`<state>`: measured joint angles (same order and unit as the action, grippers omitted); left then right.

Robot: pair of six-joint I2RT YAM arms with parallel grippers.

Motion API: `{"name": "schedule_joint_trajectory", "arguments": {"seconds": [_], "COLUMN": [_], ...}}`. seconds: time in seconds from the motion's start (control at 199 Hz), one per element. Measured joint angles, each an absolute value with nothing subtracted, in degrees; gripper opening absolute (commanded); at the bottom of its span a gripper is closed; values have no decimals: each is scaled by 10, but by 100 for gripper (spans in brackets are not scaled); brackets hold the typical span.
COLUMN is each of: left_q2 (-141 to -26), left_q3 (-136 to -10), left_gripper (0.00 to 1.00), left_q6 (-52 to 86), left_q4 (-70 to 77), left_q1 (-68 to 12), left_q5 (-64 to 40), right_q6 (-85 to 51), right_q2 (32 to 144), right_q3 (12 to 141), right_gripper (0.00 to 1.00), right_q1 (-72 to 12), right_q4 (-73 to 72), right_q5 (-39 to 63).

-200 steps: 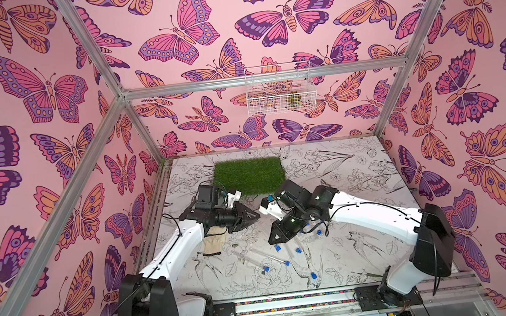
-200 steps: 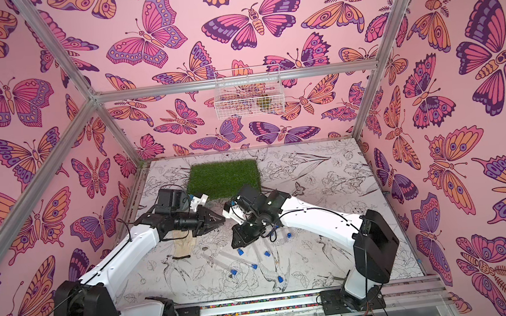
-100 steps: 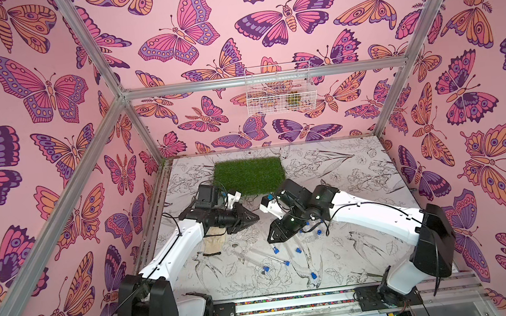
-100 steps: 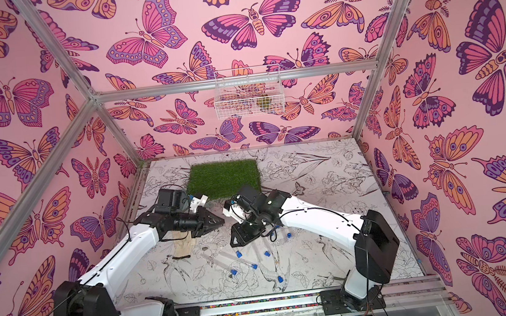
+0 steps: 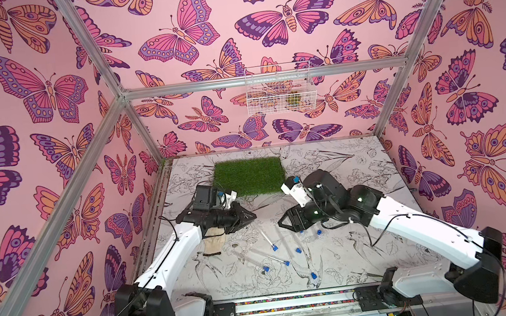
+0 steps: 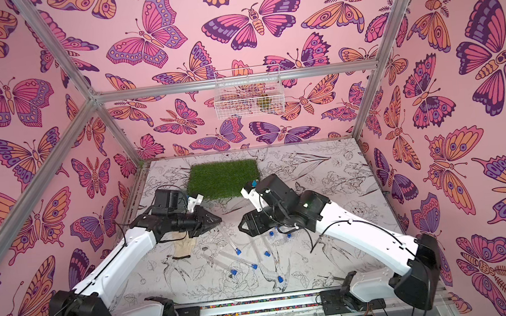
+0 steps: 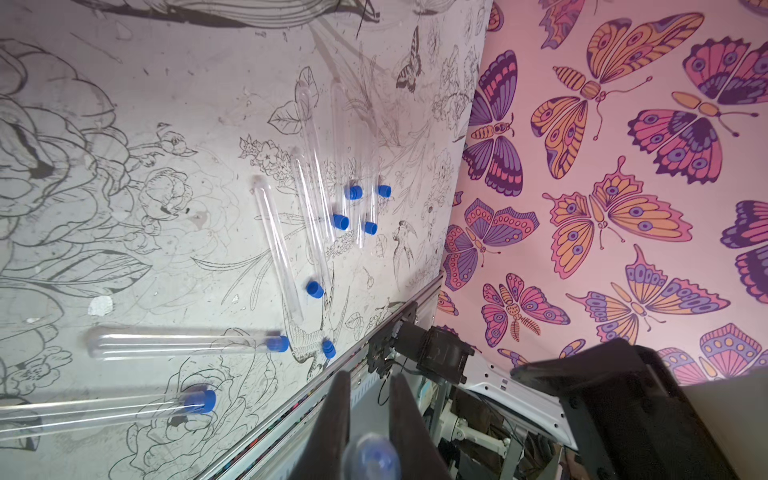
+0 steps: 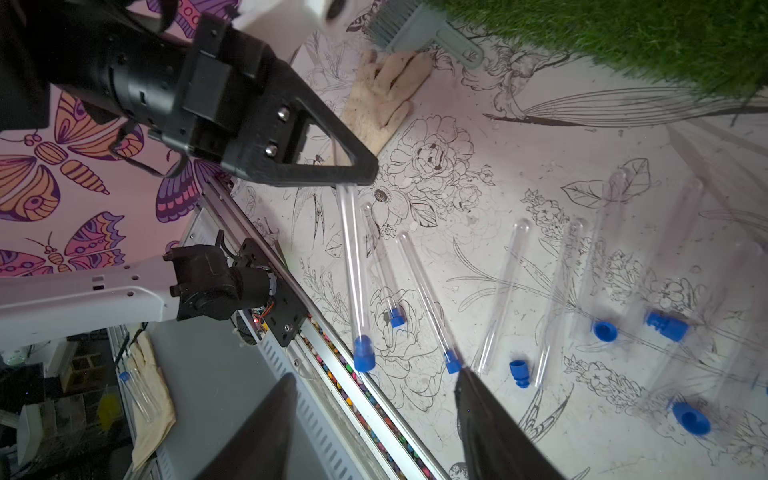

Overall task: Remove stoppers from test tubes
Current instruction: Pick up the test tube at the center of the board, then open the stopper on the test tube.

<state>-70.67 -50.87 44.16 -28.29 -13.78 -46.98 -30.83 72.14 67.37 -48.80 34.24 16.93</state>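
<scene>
One test tube (image 8: 353,266), blue stopper (image 8: 364,359) still in, was pinched at its round end by the left gripper (image 8: 361,176). The right gripper (image 8: 374,374) had its fingers (image 8: 490,415) spread, empty, near that stopper. Other tubes (image 5: 271,257) lay near-centre on the table (image 5: 335,252); from above the held one barely showed.

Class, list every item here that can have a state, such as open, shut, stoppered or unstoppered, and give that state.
Left gripper, shut on a test tube.
That test tube, its stopper still in.
Right gripper, open, holding nothing.
Two lying tubes, stoppered.
Several other tubes, unstoppered.
Loose stoppers, out of any tube, lying free.
</scene>
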Motion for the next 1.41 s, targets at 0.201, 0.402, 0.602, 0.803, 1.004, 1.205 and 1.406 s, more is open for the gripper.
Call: {"name": "schedule_joint_trajectory", "arguments": {"seconds": [0.201, 0.402, 0.602, 0.803, 1.004, 1.205, 1.406], "left_q2": [-685, -667, -652, -637, -624, -623, -618], "left_q3": [-485, -438, -399, -382, -368, -354, -345], "left_gripper": [5, 6, 6, 6, 6, 5, 5], "left_q6": [539, 644, 723, 764, 793, 820, 840], "left_q4": [-211, -135, -63, -28, 1, 18, 37], "left_q1": [-133, -130, -126, -117, -112, -112, -112], "left_q5": [-449, -432, -420, -413, -408, -405, -404], "right_q6": [-402, -483, -542, -590, -615, -629, -641], "right_q2": [622, 580, 640, 694, 705, 728, 735], "right_q3": [513, 446, 432, 428, 428, 428, 428], "right_gripper": [69, 70, 70, 70, 70, 63, 50], "right_q1": [-425, -382, -382, -384, -396, -414, -425], "right_q4": [233, 126, 28, -39, -78, -94, -117], "right_q5": [175, 211, 286, 322, 327, 327, 330]}}
